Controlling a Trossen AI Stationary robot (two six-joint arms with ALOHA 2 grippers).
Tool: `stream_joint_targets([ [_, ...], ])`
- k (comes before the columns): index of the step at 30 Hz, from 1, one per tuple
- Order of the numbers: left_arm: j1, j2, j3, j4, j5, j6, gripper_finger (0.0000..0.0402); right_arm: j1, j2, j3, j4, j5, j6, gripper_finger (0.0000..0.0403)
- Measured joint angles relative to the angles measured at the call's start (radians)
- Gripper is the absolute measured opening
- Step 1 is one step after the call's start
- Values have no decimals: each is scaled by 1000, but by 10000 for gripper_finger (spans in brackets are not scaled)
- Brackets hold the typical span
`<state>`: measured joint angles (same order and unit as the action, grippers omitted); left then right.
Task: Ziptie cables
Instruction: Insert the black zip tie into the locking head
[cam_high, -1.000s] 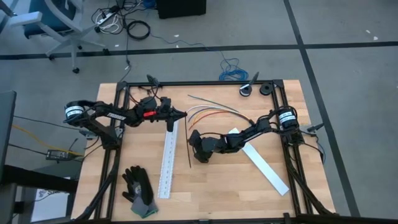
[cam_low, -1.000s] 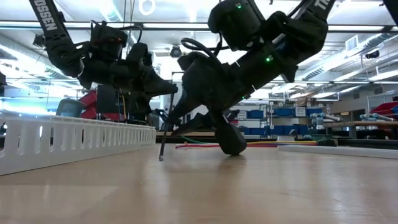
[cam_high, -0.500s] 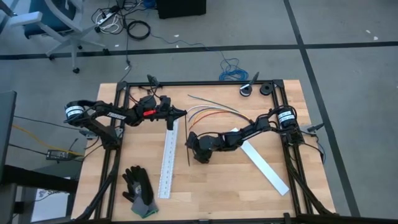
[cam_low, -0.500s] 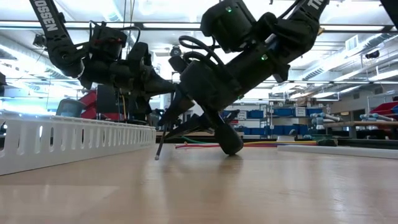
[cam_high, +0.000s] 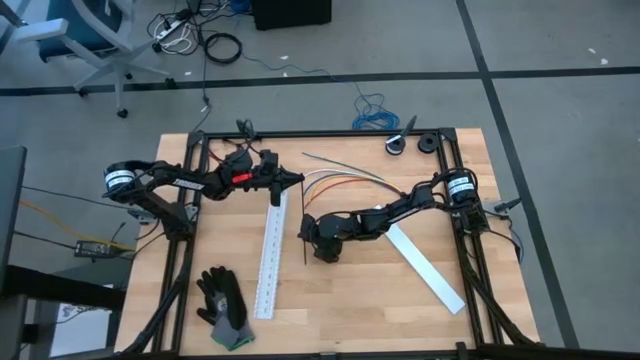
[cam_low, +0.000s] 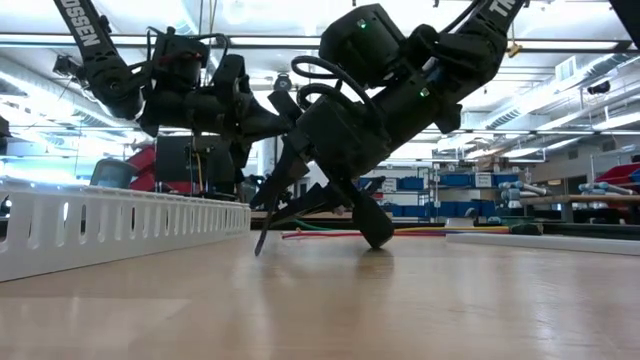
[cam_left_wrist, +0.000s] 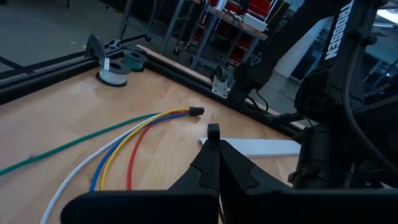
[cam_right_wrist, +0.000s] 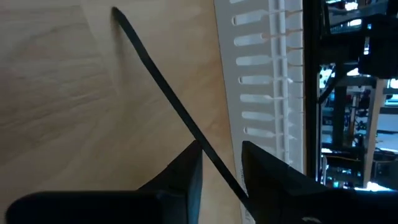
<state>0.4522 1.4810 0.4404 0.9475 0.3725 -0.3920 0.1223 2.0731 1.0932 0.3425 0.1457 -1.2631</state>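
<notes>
Two tools are over my surface (cam_high: 350, 300), and both are working. Starting on the left, my left tool (cam_high: 296, 179) hangs above the top end of the long white slotted strip (cam_high: 270, 255), its fingers pressed together on the ziptie's top end. Just past its tip, toward the right arm, the cables (cam_high: 340, 180) lie fanned on the wood, their far ends gathered near the right arm's elbow.

Further right, my right tool (cam_high: 308, 228) is low, fingers slightly spread with the ziptie (cam_right_wrist: 168, 99) running between them. I judge it is still closing on the strip; in the low view the ziptie (cam_low: 262, 236) slants up off the wood with only its lower tip touching.

I take this as the pick-up step: ziptie in hand, nothing bundled yet. Next I would need to carry it over to the cables just beyond the tool and slide it under the gathered wires.
</notes>
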Motion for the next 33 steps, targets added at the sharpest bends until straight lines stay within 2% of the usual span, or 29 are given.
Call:
stream_joint_targets([
  [7,20,0,0,-25,-1,19,0,9,1,-2,1,18,104,11],
  [11,34,0,0,-55,-1,20,0,11,1,-3,6,26,156,7],
  [15,30,0,0,-61,-1,49,0,-7,1,-5,20,17,302,2],
  [19,29,0,0,-61,-2,79,0,-53,2,-5,50,-75,509,1],
  [24,12,2,-2,-77,-7,154,0,-112,10,-9,88,-287,723,1],
  [30,-1,1,-1,-79,-65,261,0,-187,9,-8,107,-317,768,0],
  [33,-1,0,-1,-85,-74,314,0,-221,9,-7,168,-388,875,0],
])
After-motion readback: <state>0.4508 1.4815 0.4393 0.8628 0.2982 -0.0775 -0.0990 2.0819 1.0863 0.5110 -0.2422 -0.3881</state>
